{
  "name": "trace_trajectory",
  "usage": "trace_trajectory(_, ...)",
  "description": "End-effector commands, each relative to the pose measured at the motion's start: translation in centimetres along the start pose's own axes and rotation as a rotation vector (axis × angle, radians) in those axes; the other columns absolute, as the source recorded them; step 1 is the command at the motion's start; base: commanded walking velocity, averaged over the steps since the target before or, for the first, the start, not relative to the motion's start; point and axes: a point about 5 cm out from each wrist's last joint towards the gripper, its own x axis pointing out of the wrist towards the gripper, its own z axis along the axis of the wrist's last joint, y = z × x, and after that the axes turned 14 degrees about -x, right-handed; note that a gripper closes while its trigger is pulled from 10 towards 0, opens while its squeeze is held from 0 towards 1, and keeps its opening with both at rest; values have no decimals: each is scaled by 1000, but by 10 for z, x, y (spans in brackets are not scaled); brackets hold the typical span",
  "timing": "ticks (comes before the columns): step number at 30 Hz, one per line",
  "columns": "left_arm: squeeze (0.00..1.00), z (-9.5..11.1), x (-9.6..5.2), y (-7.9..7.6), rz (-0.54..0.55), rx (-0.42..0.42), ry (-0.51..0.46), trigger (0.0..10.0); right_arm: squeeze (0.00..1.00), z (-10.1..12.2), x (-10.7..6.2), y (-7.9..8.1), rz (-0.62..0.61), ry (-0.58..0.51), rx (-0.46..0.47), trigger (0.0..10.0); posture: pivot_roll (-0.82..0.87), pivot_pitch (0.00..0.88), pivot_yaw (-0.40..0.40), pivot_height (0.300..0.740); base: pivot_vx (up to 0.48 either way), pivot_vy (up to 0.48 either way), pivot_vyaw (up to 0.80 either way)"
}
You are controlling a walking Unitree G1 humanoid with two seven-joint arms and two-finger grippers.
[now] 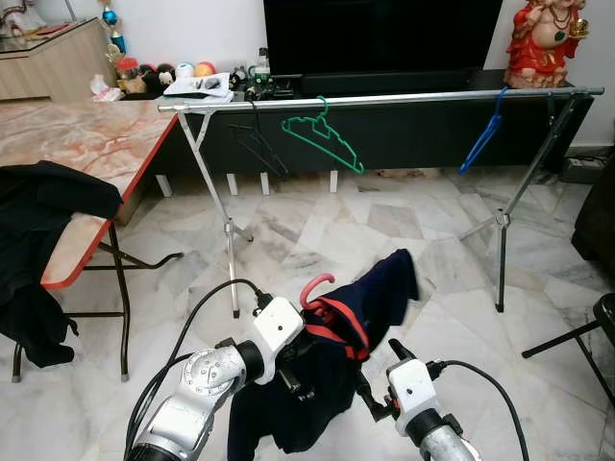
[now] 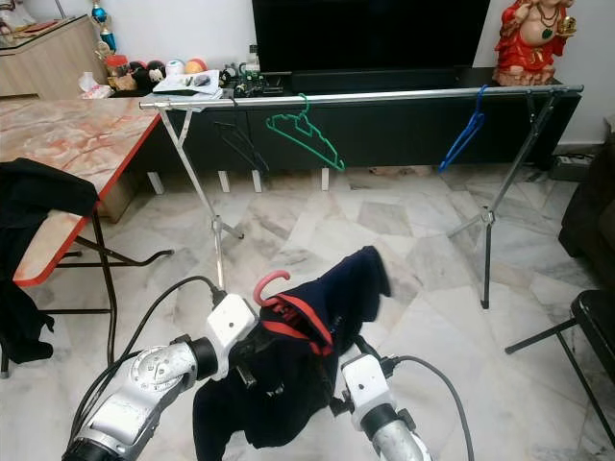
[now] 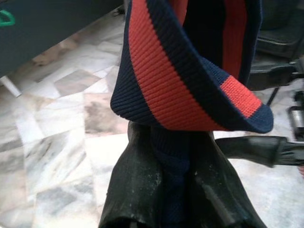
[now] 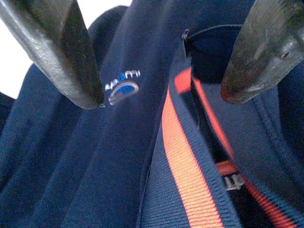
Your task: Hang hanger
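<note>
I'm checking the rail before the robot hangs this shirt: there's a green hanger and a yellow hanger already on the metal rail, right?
Not quite. The green hanger is on the metal rail, but the other coloured hanger is blue, not yellow; the left eye view shows it near the rail's right end. A dark hanger also hangs left of the green one.

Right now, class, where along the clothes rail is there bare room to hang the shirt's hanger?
The rail is barest between the green hanger and the blue hanger. A shorter gap lies right of the blue one. The left end is crowded: a black hanger sits beside the green.
</note>
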Motion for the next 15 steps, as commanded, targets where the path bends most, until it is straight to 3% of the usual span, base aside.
trace_trajectory(1,0,5,-2,-4,-28,0,-19,10000,0,2,3,1,5,1,-3,10000,60,65,43,740,0,0,0)
trace_trajectory(6,0,6,-2,-9,-54,-2,-13,10000,0,3,4,2,20,-3,2,10000,60,65,43,740,0,0,0)
trace_trajectory(11,0,5,-3,-9,-57,1,-1,10000,0,-1,3,-8,-81,40,-33,10000,58,66,44,740,0,0,0)
trace_trajectory(15,0,4,-3,-10,-58,2,6,10000,0,-8,0,-21,-190,94,13,10000,60,66,43,740,0,0,0)
